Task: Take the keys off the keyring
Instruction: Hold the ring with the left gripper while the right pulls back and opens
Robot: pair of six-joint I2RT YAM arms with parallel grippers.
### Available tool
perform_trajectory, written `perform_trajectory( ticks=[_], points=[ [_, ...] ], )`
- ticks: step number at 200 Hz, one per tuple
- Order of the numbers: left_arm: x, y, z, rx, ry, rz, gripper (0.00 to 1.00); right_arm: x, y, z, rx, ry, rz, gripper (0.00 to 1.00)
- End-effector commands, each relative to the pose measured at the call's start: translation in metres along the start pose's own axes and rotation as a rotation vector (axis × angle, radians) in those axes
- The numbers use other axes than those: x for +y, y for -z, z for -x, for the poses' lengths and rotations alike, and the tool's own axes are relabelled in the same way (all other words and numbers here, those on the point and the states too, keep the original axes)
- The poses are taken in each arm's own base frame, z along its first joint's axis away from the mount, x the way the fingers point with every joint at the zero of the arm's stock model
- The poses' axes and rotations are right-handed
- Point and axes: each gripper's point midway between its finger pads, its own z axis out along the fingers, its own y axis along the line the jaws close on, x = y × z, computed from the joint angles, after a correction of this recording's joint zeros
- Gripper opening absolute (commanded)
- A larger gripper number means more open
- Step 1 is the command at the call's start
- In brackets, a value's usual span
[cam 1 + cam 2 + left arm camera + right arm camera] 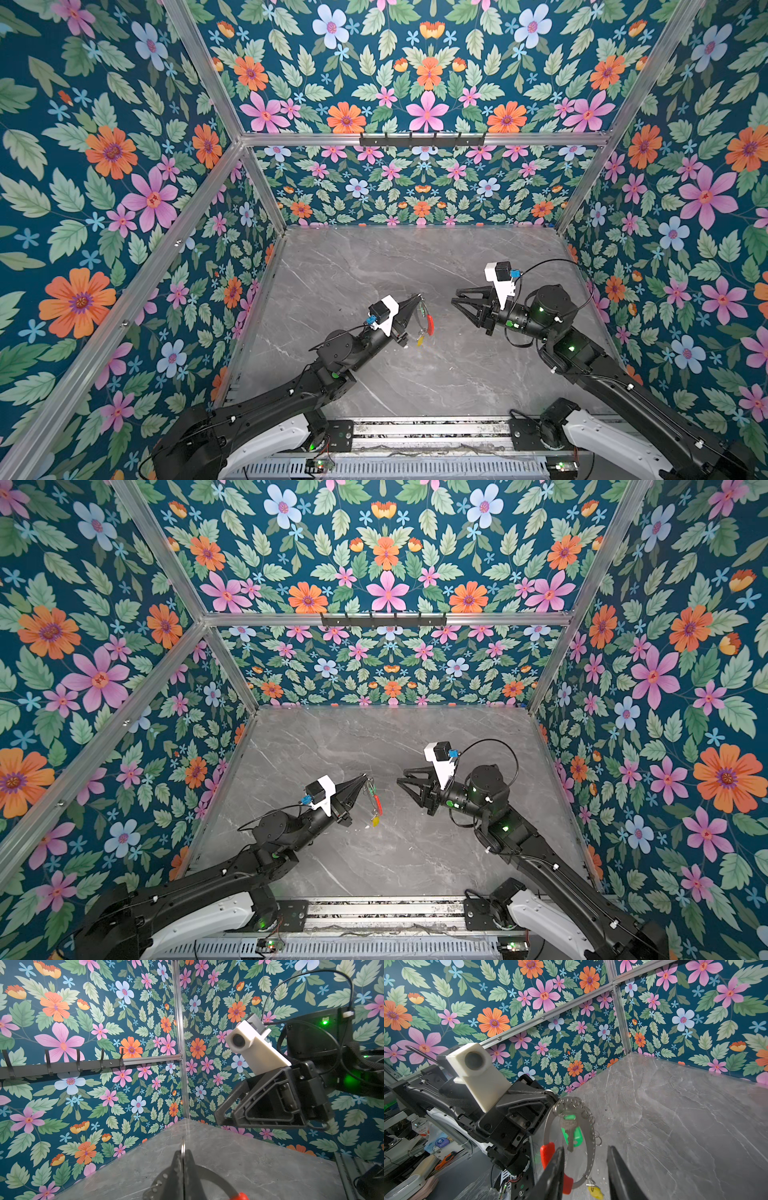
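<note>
Right, status: left claw (417,297) was pressed together on the top edge of the large grey metal keyring with the red sleeve (592,1140), holding it up over the grey marble surface (374,270), just left of centre. The loop hung free below the pinch. The green-headed metal key (569,1124) dangled inside the loop from its upper arc. The yellow-headed key (595,1190) hung at the lowest point, and both looked attached. Spare small silver rings (599,1139) sat along the right arc.

Right claw (455,300) was partly spread and empty, to the right of the loop and apart from it, aimed at it.

My read: the step was lining up the right claw for a key grab. Notes for doing it well:
- Go for one key head, flat faces between the fingers, not the loop or red sleeve.
- Green was closest to the claw's line, so take it first.
- Come in slow, since the loop could swing on contact.
- Keep the left pinch firm and fixed, then pull away from the loop.
- Avoid snagging the spare rings.
</note>
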Motion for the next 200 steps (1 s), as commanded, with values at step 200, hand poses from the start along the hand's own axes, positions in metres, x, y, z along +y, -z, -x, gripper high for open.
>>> perform_trajectory(
  ticks=[200],
  points=[
    [-0.002,0.003,0.01,-0.051,-0.026,-0.008,0.0,0.003,-0.027,0.01,0.03,0.046,0.092,0.36]
  ],
)
